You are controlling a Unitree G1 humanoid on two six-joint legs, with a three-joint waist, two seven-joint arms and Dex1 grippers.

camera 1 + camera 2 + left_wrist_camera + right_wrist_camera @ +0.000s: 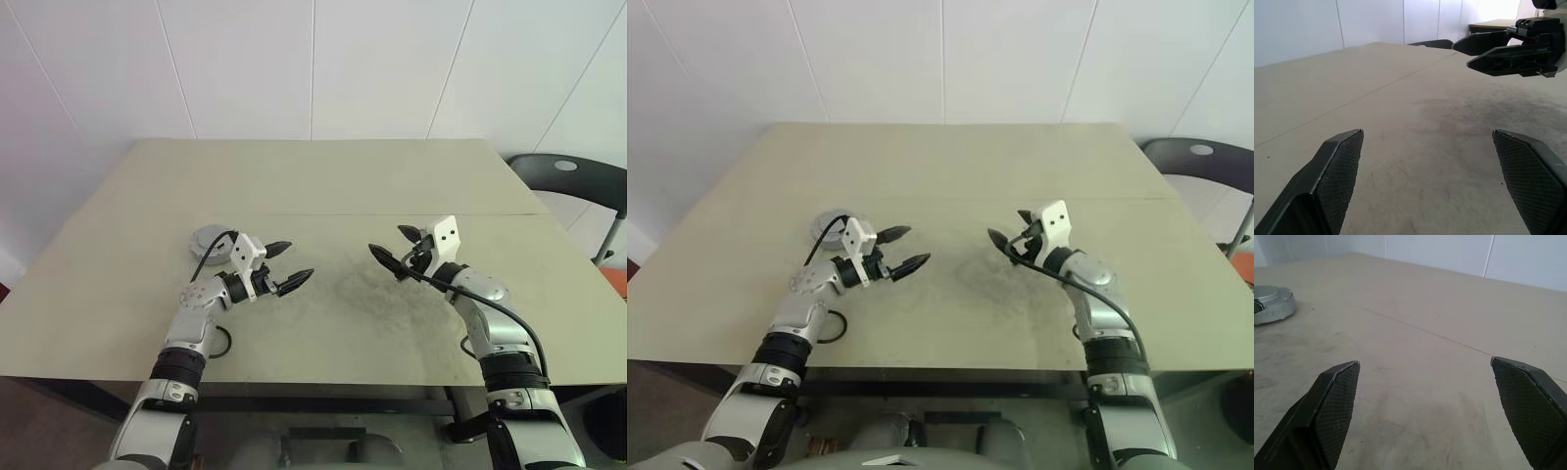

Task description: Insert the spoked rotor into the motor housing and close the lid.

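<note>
The lid (209, 241), a round grey metal disc, lies flat on the motor housing on the table's left half; it also shows in the right wrist view (1272, 303). Whatever is inside the housing is hidden, and the spoked rotor is out of view. My left gripper (299, 260) hovers just right of the disc, pointing toward the table's middle, open and empty. My right gripper (385, 240) faces it from the right, also open with nothing between its fingers. In the left wrist view the right gripper (1461, 55) is seen across a stretch of bare tabletop.
The beige table (323, 176) has a seam running across it and a dark smudge (367, 289) between the grippers. A dark chair (573, 176) stands past the table's right edge. A black cable (223, 343) loops near the left arm by the front edge.
</note>
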